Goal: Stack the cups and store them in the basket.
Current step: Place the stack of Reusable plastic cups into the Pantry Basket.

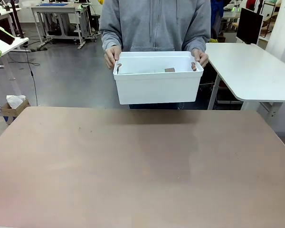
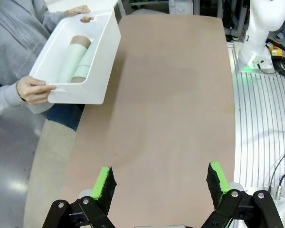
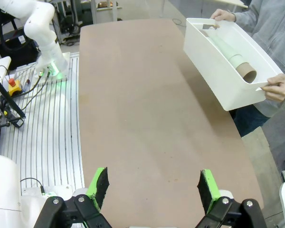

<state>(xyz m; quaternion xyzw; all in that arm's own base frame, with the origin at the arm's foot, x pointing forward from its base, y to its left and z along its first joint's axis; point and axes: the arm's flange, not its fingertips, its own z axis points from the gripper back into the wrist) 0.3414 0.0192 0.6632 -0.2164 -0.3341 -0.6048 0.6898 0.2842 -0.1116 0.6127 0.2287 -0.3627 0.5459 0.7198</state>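
Note:
A person at the far side holds the white basket [image 1: 156, 89] by both short ends, lifted just above the table's far edge. Inside it the stacked cups [image 2: 74, 61] lie on their side, pale mint green with a tan-brown one at the end. In the right wrist view the cups [image 3: 233, 58] lie along the floor of the basket [image 3: 213, 71]. From the front, a brown rim [image 1: 169, 70] peeks over the basket wall. My left gripper [image 2: 160, 179] is open high over the left end of the table, far from the basket [image 2: 103, 61]. My right gripper [image 3: 153, 184] is open too, with nothing between its fingers.
The brown table top [image 1: 142, 166] stretches bare between the grippers and the basket. A white table [image 1: 256, 71] stands at the far right. A small cardboard box [image 1: 13, 105] sits on the floor at the left. The person's hands [image 1: 112, 56] grip the basket's ends.

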